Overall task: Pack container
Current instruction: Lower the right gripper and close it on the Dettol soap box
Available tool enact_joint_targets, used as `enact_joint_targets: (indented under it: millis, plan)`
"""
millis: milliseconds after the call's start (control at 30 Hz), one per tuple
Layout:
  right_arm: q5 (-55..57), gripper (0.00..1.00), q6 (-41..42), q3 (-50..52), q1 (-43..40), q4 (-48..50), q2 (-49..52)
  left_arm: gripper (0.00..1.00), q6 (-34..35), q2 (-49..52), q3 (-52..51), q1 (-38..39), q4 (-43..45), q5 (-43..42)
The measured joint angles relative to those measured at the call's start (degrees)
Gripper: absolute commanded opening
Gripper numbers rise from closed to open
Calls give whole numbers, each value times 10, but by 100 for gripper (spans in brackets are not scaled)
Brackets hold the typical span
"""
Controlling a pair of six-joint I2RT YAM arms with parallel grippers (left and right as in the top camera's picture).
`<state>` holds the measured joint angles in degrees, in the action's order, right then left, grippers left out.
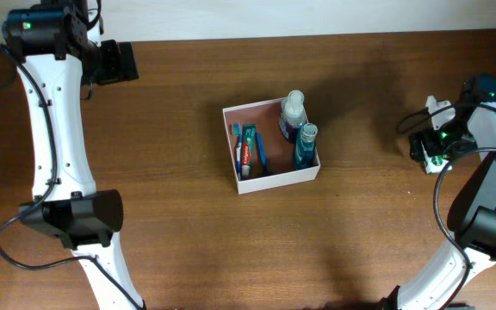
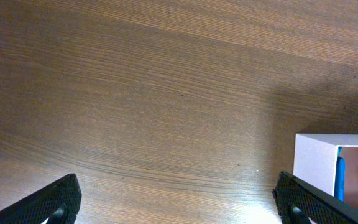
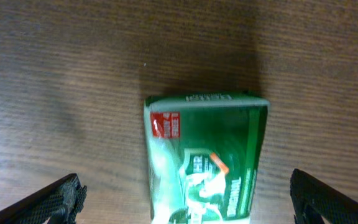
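The container (image 1: 275,180), a white-walled square box with a pinkish-brown inside, sits mid-table. It holds a clear bottle with a white cap (image 1: 292,110), a blue bottle (image 1: 305,146), a toothpaste box (image 1: 248,151) and a blue toothbrush (image 1: 261,148). My right gripper (image 3: 188,205) is open at the far right (image 1: 429,145), its fingers on either side of a green carton (image 3: 207,155) lying on the table, apart from it. My left gripper (image 2: 179,205) is open and empty at the far left back (image 1: 114,62). A corner of the container shows in the left wrist view (image 2: 316,158).
The brown wooden table (image 1: 170,207) fills the views. The left arm's base (image 1: 76,220) stands at the front left and the right arm's base (image 1: 489,224) at the front right. A pale wall edge runs along the back.
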<state>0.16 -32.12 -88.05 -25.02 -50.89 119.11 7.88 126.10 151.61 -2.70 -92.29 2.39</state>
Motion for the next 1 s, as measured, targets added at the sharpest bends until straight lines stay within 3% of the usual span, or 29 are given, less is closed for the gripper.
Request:
enact_joint_targets:
  millis: [333,967,1000]
  plan:
    - [0,99,-1,38,0,47,1,100,0,0,0,0,0,0]
    - [-3,100,-3,38,0,49,13,100,0,0,0,0,0,0]
    - [-3,96,-3,38,0,49,13,100,0,0,0,0,0,0]
